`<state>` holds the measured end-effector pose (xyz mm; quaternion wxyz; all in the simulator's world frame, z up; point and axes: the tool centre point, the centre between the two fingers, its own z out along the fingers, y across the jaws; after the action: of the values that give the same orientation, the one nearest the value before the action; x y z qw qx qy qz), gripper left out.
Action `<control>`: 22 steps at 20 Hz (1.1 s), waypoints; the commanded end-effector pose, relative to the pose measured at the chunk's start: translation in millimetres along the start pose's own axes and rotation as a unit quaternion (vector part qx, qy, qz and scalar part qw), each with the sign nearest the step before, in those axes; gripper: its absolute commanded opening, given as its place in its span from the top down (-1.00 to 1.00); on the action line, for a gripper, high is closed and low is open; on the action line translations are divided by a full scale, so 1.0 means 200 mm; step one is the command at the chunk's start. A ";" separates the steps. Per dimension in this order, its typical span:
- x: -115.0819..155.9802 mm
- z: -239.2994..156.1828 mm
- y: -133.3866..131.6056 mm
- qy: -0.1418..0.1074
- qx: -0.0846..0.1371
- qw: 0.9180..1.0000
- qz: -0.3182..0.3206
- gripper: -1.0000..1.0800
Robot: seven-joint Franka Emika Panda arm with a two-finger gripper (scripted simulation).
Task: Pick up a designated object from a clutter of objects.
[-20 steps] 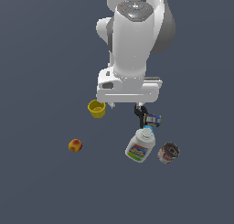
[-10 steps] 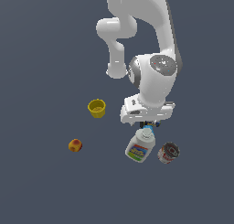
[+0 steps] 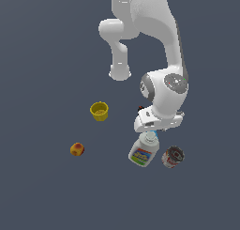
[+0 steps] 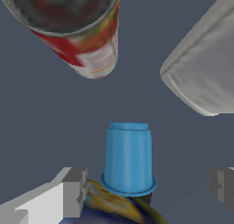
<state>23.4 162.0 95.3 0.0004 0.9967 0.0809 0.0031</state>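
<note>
Grey floor holds one blue cup [image 4: 128, 161] between the spread pincer [image 4: 148, 186], one can [image 4: 75, 29], one bottle [image 3: 144, 152].

Swung toward the exterior view's right and sank lower since a second ago: arm's hand [image 3: 158, 122], earlier centred to the yellow cup's [image 3: 99, 111] right, now low at centre-right, directly above the white bottle's [image 3: 142, 151] neck. Wrist turned, round joint face now outward. Blue cup [image 4: 128, 159] partly hidden beneath it outside, framed between spread fingers [image 4: 73, 189] in the wrist view.
</note>
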 end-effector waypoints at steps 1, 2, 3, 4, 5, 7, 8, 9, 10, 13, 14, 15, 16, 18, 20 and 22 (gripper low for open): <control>-0.02 0.05 -0.03 -0.003 0.001 1.000 -0.003 -0.92; -0.02 0.05 -0.03 -0.003 0.001 1.000 -0.004 -0.92; -0.02 0.05 -0.03 -0.003 0.001 1.000 -0.004 -0.92; 0.01 0.01 -0.02 0.004 0.001 1.000 -0.001 -0.92; 0.01 0.01 -0.02 0.004 0.001 1.000 -0.001 -0.92; 0.01 0.03 -0.02 0.004 0.001 1.000 -0.001 -0.92; 0.01 0.04 -0.02 0.004 0.001 1.000 -0.001 -0.92; 0.01 0.06 -0.02 0.003 0.001 1.000 -0.001 -0.92; 0.00 0.08 -0.02 0.003 0.001 1.000 -0.002 -0.92; -0.01 0.16 -0.03 0.000 0.001 1.000 -0.003 -0.92; -0.01 0.20 -0.03 0.000 0.001 1.000 -0.003 -0.92; -0.02 0.22 -0.03 -0.001 0.001 1.000 -0.003 -0.92; -0.02 0.24 -0.03 -0.002 0.001 1.000 -0.003 -0.92; -0.02 0.28 -0.03 -0.002 0.001 1.000 -0.004 -0.92; -0.02 0.30 -0.03 -0.003 0.001 1.000 -0.004 -0.92; -0.02 0.30 -0.03 -0.003 0.001 1.000 -0.004 -0.92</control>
<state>25.4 170.3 44.6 -0.0021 0.9964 0.0843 0.0095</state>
